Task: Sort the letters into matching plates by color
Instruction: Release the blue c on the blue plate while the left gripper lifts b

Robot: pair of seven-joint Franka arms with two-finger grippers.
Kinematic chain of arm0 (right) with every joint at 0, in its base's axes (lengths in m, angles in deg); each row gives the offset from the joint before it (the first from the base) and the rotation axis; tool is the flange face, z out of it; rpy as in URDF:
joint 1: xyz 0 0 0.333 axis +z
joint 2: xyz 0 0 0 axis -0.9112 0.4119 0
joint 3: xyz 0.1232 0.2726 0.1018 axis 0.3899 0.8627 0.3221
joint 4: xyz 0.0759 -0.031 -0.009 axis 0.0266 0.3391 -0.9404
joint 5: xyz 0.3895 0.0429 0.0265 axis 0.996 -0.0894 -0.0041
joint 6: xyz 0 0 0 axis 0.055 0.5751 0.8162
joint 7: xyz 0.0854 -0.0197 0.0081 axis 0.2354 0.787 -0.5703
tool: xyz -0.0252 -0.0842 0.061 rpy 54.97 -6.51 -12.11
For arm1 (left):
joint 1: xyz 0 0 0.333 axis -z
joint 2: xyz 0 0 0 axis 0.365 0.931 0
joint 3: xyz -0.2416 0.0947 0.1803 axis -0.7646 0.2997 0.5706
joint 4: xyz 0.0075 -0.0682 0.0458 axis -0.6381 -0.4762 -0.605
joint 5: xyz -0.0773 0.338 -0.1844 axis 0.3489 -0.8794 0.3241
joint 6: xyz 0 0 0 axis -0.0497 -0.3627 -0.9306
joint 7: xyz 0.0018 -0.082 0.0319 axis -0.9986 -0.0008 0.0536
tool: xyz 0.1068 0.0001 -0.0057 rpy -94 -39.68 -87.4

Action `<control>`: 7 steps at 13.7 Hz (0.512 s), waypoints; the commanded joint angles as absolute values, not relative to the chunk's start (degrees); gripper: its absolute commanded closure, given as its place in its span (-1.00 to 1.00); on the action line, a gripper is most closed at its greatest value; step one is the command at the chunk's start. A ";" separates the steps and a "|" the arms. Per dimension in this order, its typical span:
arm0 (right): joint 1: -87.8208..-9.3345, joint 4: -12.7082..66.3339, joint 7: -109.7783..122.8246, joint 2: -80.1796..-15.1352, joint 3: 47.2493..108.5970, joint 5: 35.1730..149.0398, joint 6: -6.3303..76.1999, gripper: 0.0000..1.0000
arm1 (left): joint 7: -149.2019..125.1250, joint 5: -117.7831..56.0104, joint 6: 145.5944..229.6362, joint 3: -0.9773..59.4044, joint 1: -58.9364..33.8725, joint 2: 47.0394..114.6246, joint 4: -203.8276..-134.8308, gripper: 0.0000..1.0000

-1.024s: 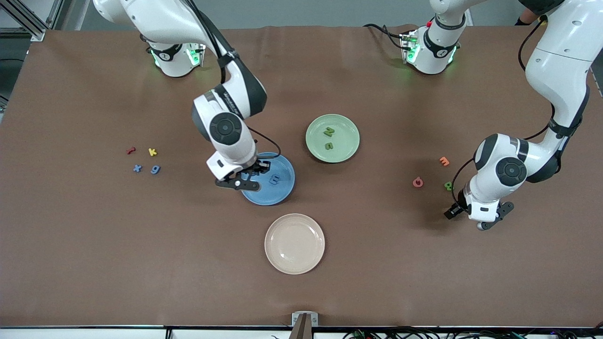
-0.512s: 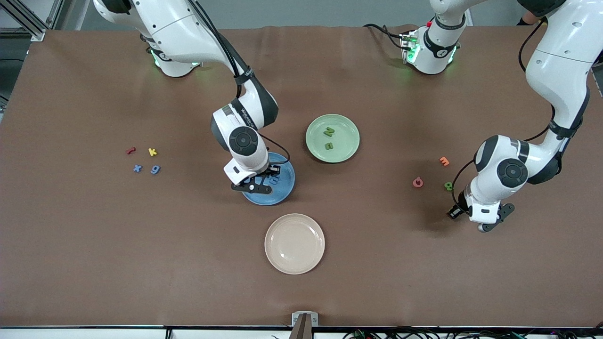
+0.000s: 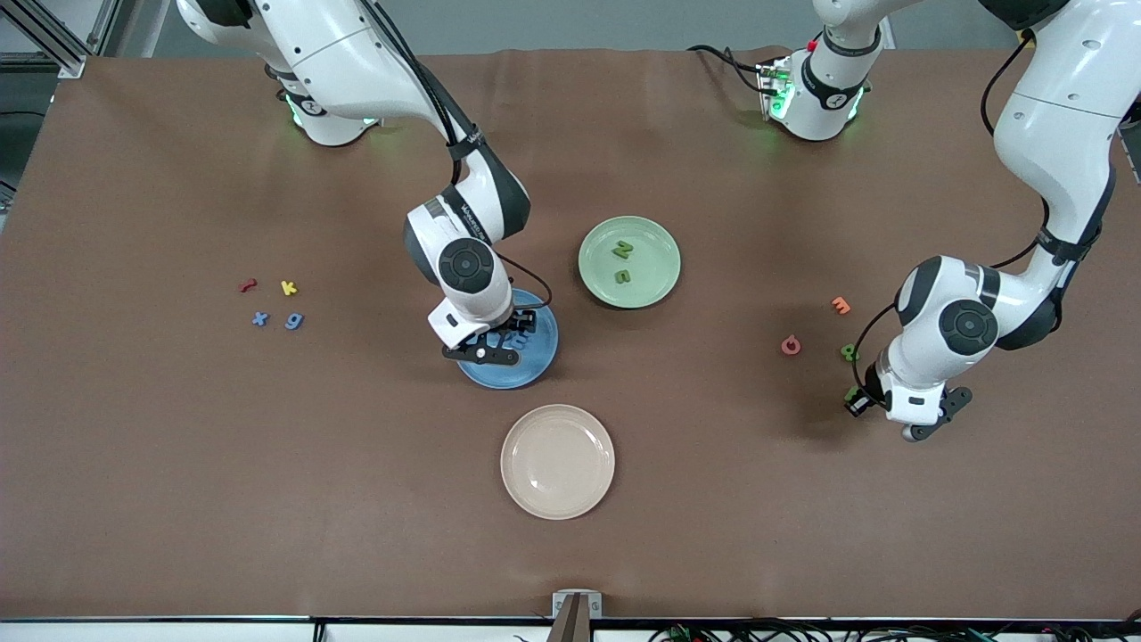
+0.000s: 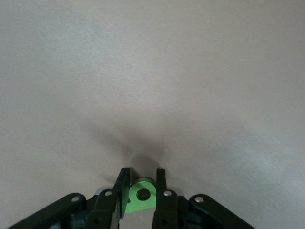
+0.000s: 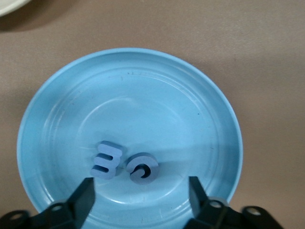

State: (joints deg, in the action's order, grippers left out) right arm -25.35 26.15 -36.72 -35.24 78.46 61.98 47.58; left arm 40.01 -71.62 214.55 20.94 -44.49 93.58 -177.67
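My right gripper (image 3: 492, 346) hangs open low over the mid-blue plate (image 3: 533, 364). Two blue letters (image 5: 107, 160) (image 5: 142, 168) lie side by side in that plate (image 5: 157, 95), just ahead of the right gripper (image 5: 141, 183). The pale green plate (image 3: 595, 266) holds two green letters (image 3: 622, 250) (image 3: 623, 276). My left gripper (image 3: 857, 399) is low at the table toward the left arm's end. In its wrist view the left gripper (image 4: 140, 177) is shut on a green letter (image 4: 141, 196). Another green letter (image 3: 849, 352) lies beside it on the table.
A cream plate (image 3: 557, 461) sits nearer the front camera than the blue plate. A red letter (image 3: 791, 345) and an orange one (image 3: 841, 306) lie by the left gripper. Red (image 3: 248, 285), yellow (image 3: 288, 287) and two blue letters (image 3: 259, 318) (image 3: 294, 321) lie toward the right arm's end.
The right gripper moved in over the blue plate and opened, leaving a second blue letter beside the first. The left gripper closed on a green letter.
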 commanded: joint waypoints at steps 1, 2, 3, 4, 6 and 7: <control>-27.08 26.23 -34.91 -39.38 77.75 62.82 42.56 -0.99 | 40.40 -71.26 213.98 19.51 -44.70 91.69 -178.25 1.00; -28.75 26.14 -32.55 -41.13 77.75 62.73 40.19 -0.99 | 40.66 -71.17 213.63 17.94 -44.70 91.34 -178.51 1.00; -30.50 26.23 -29.74 -42.80 77.75 62.73 38.25 -0.99 | 42.14 -71.17 213.19 16.44 -44.70 90.46 -179.21 1.00; -32.52 26.49 -27.80 -44.91 77.75 62.64 36.66 -0.99 | 44.07 -71.17 211.79 13.99 -44.61 90.28 -179.22 1.00; -36.13 28.50 -23.41 -48.60 77.66 62.38 35.95 -0.99 | 48.02 -71.17 208.02 8.54 -44.61 90.02 -179.30 1.00; -38.32 30.08 -20.25 -50.19 77.66 62.21 36.03 -0.99 | 50.31 -71.17 206.61 5.73 -44.52 90.10 -179.57 1.00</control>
